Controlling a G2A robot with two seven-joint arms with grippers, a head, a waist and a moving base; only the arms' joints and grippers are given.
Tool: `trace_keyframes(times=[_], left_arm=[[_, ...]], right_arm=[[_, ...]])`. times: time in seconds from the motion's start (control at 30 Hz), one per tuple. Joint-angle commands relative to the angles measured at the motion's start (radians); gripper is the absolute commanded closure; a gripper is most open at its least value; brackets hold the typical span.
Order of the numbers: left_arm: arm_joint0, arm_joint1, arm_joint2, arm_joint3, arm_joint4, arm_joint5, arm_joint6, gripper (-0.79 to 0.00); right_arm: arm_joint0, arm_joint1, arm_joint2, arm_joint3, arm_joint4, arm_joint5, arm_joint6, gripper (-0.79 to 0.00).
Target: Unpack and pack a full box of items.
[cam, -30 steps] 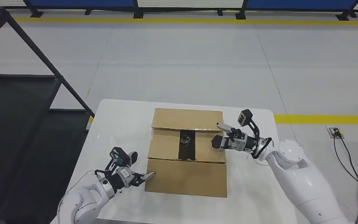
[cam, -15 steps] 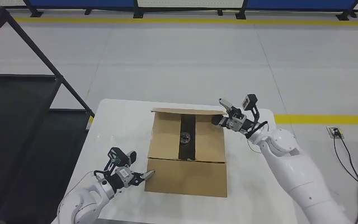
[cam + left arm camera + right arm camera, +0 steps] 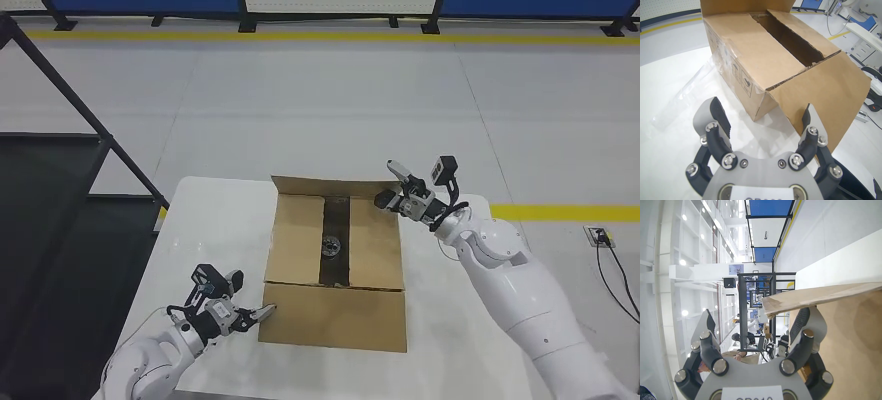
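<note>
Two released pairs of jaws are facing the cardboard box [image 3: 300, 255]; the right jaws are straddling its far flap [image 3: 819, 297], edge running crosswise.

box [image 3: 372, 255] contents mostly hidden under the two inner flaps [image 3: 296, 250]; one small round item [image 3: 331, 243] in the gap, too small to ID. bench [image 3: 215, 230] near edge cut off in top view.
</note>
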Motion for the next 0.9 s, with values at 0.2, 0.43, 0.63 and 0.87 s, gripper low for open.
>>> trace_keyframes(times=[0.2,0.43,0.63,0.87], left_arm=[[0.005,0.001,0.013,-0.019,0.017,0.016,-0.002,-0.785],[0.016,0.006,0.021,-0.037,0.055,0.009,-0.009,-0.785],[0.024,0.010,0.024,-0.029,0.072,0.010,-0.009,-0.785],[0.024,0.014,0.046,-0.027,0.127,-0.002,-0.022,-0.785]], right_arm=[[-0.005,-0.029,-0.024,-0.022,0.001,0.028,-0.187,-0.785],[0.135,-0.106,-0.129,0.126,-0.052,0.078,-0.383,-0.785],[0.251,-0.181,-0.215,0.307,-0.089,0.147,-0.443,-0.785],[0.344,-0.253,-0.281,0.490,-0.128,0.212,-0.351,-0.785]])
